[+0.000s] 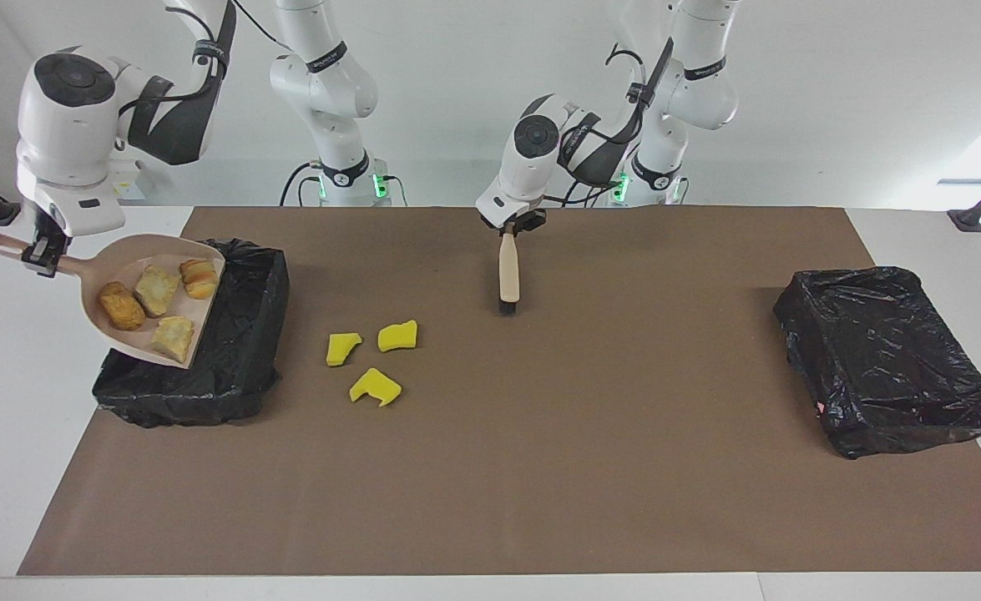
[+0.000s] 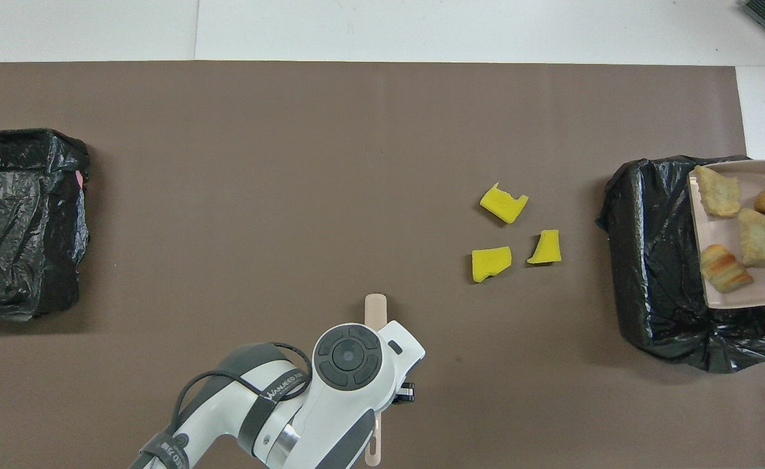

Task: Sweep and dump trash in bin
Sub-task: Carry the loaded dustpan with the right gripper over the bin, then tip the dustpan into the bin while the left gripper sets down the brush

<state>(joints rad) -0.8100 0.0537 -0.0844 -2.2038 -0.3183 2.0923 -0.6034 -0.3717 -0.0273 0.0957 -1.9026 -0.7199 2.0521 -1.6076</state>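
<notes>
My right gripper (image 1: 42, 253) is shut on the handle of the beige dustpan (image 1: 127, 265), held up over the black-lined bin (image 1: 240, 334) at the right arm's end of the table. Several tan-orange bread chunks (image 1: 158, 290) lie in the pan; they also show in the overhead view (image 2: 761, 238). Three yellow sponge pieces (image 1: 397, 335) (image 1: 343, 348) (image 1: 376, 386) lie on the brown mat beside that bin. My left gripper (image 1: 511, 224) is shut on the handle of a beige brush (image 1: 508, 280) whose dark bristles rest on the mat, near the table's middle.
A second black-lined bin (image 1: 887, 359) stands at the left arm's end of the table. The brown mat (image 1: 540, 467) covers most of the white table. In the overhead view the left arm's hand covers most of the brush (image 2: 375, 306).
</notes>
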